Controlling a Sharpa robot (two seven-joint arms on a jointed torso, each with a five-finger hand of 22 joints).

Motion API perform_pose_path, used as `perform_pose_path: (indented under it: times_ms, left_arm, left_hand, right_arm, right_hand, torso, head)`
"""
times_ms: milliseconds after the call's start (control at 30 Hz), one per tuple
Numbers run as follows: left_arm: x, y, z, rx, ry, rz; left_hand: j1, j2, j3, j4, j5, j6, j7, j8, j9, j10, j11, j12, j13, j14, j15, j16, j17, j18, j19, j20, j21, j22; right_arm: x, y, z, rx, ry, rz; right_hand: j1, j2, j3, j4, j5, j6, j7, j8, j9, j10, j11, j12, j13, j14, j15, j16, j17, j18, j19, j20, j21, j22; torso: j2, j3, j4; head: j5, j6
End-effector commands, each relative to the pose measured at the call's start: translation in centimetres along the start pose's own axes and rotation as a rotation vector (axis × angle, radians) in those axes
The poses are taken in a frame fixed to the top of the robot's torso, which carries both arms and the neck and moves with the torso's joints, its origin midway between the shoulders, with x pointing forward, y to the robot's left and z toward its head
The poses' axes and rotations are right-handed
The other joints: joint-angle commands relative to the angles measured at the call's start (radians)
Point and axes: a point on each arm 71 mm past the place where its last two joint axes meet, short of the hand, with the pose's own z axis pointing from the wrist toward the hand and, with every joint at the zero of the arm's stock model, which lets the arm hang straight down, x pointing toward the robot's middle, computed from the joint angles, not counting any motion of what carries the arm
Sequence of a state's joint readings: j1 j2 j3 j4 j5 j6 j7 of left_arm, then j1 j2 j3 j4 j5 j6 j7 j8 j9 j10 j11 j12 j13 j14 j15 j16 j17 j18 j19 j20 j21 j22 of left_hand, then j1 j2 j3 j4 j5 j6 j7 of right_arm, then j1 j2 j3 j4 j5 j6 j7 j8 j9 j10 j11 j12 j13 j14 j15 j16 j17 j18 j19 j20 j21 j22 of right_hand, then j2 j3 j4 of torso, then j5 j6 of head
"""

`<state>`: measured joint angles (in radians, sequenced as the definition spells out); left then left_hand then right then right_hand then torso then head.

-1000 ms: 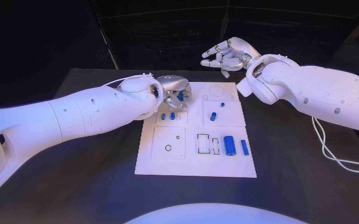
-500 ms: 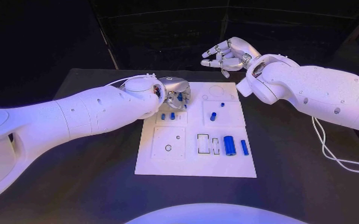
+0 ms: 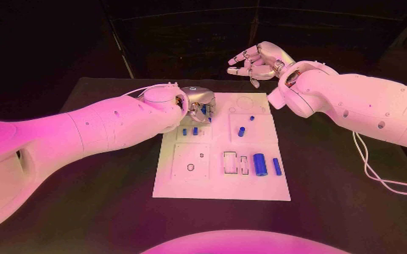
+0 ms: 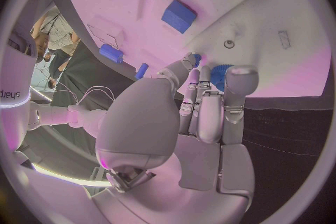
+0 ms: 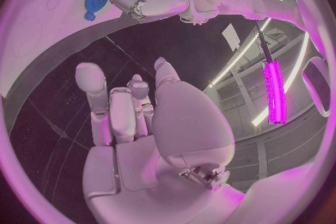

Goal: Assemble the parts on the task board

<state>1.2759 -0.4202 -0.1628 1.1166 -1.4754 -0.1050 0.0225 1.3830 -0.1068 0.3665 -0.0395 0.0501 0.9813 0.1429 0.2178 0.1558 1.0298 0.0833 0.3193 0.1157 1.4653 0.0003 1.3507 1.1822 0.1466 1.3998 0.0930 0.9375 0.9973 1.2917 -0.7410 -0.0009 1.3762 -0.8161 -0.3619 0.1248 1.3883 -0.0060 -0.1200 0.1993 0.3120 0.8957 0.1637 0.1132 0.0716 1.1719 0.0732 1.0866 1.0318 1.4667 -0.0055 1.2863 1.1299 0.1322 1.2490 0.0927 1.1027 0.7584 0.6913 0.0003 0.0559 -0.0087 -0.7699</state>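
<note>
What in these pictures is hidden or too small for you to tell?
- Head view: the left hand covers the task board corner; whether it grips the blue part is unclear.
- Left wrist view: fingers hide most of that part.
- Head view: the board's outline markings are too small to read.

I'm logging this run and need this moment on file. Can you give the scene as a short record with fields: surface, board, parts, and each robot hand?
surface: black table
board: white task board, in the middle of the table
parts: small blue parts on the board, among them a thick cylinder with a thin one beside it
left robot hand: down over the board's far left corner, fingertips around a blue part; a firm grip cannot be confirmed
right robot hand: raised beyond the board's far edge, fingers curled, holding nothing
</note>
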Motion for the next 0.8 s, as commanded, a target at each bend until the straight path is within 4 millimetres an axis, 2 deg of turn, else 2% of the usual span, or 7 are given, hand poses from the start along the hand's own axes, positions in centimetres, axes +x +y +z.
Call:
perform_pose_path:
  times_ms: [33,567,800]
  left_arm:
    - [0.19,-0.05,0.18,-0.011,0.039,0.013]
    - [0.56,-0.04,0.54,-0.022,0.099,0.015]
    - [0.61,-0.11,0.58,-0.023,0.101,0.015]
  left_hand:
    - [-0.002,0.007,0.007,0.001,0.000,0.013,-0.001,-0.005,-0.003,0.012,-0.002,-0.009,-0.003,0.023,-0.005,0.003,-0.002,-0.016,0.006,0.001,0.006,0.003]
    - [-0.008,0.011,0.024,0.003,0.000,0.028,-0.005,-0.009,-0.009,0.030,-0.005,-0.018,-0.015,0.020,-0.007,0.002,-0.012,-0.018,0.006,-0.001,0.018,0.017]
    - [0.005,0.025,0.062,-0.012,0.000,0.056,-0.007,-0.014,-0.017,0.073,-0.012,-0.028,-0.025,0.020,-0.013,0.006,-0.013,-0.020,0.007,-0.005,0.033,0.035]
  right_arm:
    - [0.01,0.22,0.07,-0.012,0.000,-0.001]
    - [0.15,0.32,0.16,-0.015,0.003,0.000]
    - [0.17,0.34,0.18,-0.016,0.003,0.000]
  right_hand:
    - [0.000,0.009,-0.008,0.000,0.005,-0.005,0.000,0.006,-0.001,-0.007,0.001,0.001,-0.001,0.016,-0.003,-0.005,0.001,0.012,0.001,0.003,-0.003,0.000]
    - [0.000,0.009,-0.008,0.000,0.005,-0.005,0.000,0.006,-0.001,-0.007,0.001,0.001,-0.001,0.016,-0.003,-0.005,0.001,0.012,0.001,0.003,-0.003,0.000]
    - [0.000,0.009,-0.008,0.000,0.005,-0.005,0.000,0.006,-0.001,-0.007,0.001,0.001,-0.001,0.016,-0.003,-0.005,0.001,0.012,0.001,0.003,-0.003,0.000]
  torso:
    - [0.000,0.0000,0.0002]
    - [0.000,-0.0002,-0.0002]
    - [0.000,-0.0006,0.0004]
  head:
    - [0.000,-0.001]
    - [-0.001,-0.004]
    - [-0.001,-0.005]
